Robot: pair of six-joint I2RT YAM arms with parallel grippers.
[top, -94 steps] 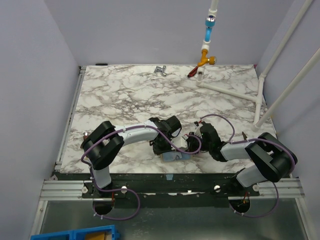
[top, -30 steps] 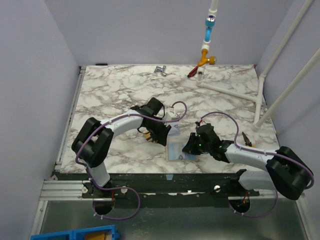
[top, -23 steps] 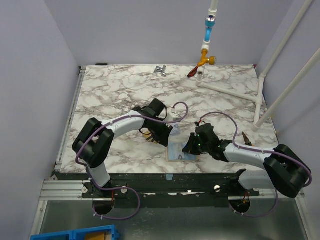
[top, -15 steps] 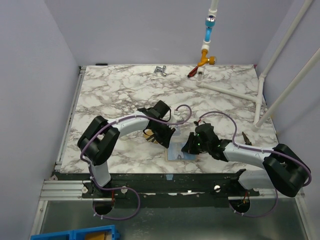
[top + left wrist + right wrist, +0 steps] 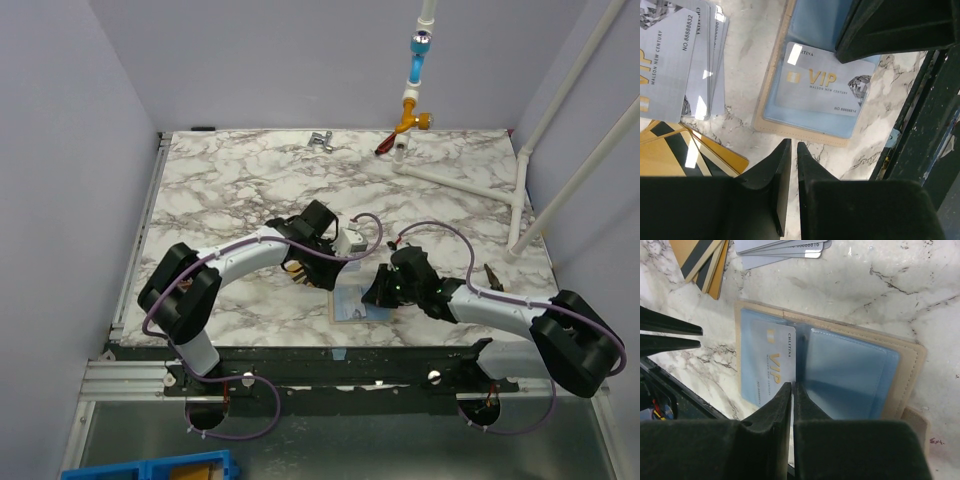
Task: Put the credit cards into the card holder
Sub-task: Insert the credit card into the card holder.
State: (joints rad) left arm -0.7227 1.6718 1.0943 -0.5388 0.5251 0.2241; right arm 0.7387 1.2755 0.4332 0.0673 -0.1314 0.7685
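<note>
Seating one pale VIP card looks to be the step in hand. It lies on the blue lining of the card holder, which is spread open flat on the tabletop, close to its near edge. I cannot tell whether the card sits under the pocket's lip or only on top of it.

The right tool has its jaws drawn together to a sliver, tips at the card's inner edge by the fold. Whether that sliver nips the card is not clear. The left tool hangs just off the holder's outer edge, jaws likewise nearly together and carrying nothing.

The remaining grey cards and gold cards lie fanned in two overlapping heaps beside the holder, so most of the task is not yet done.

Several things could go wrong:
- A sideways push on the card may drag the unpinned holder along with it, toward the tabletop's edge.
- The card may ride over the lip and skate across the lining instead of going in.
- If the left tool comes down to brace the holder, its narrow tips could catch the tan rim and flip the flap shut.
- The heaps are stacked tight, so a pinch there may lift two cards at once.
</note>
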